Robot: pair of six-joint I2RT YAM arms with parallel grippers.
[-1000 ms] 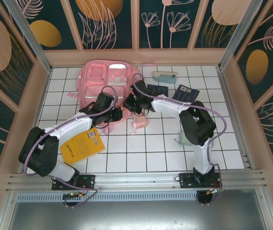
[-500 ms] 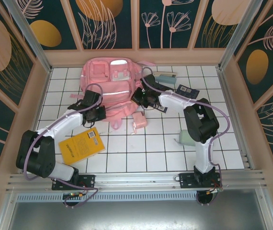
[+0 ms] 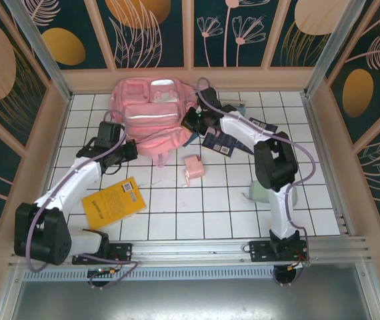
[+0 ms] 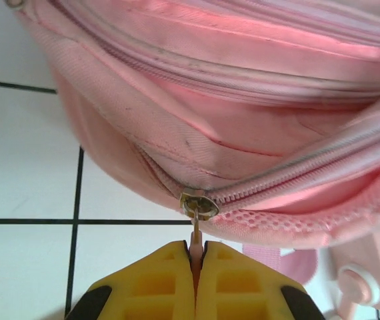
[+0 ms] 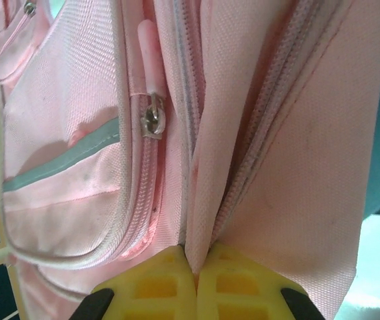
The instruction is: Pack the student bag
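Note:
The student bag (image 3: 151, 113), a big pink backpack with a pale stripe, lies at the back of the tiled table. My left gripper (image 3: 133, 150) is at its near left corner. In the left wrist view the yellow fingers (image 4: 157, 280) are shut on the pink zipper pull (image 4: 197, 248), just below the metal slider (image 4: 199, 204) on the bag (image 4: 243, 100). My right gripper (image 3: 189, 121) is at the bag's right side. Its fingers (image 5: 153, 280) are shut on a fold of bag fabric (image 5: 207, 220) beside an open zipper line. Another zipper pull (image 5: 149, 63) hangs on a front pocket.
A yellow book (image 3: 113, 202) lies near the left arm. A small pink box (image 3: 193, 167) sits in front of the bag. Dark blue items (image 3: 220, 141) (image 3: 261, 127) lie under the right arm, a pale green thing (image 3: 255, 193) beside it. A pale case (image 3: 235, 105) is behind.
The bag has shifted toward the back wall. My left gripper has travelled left along the bag's near edge with the zipper pull. My right gripper has moved back with the bag's right side.

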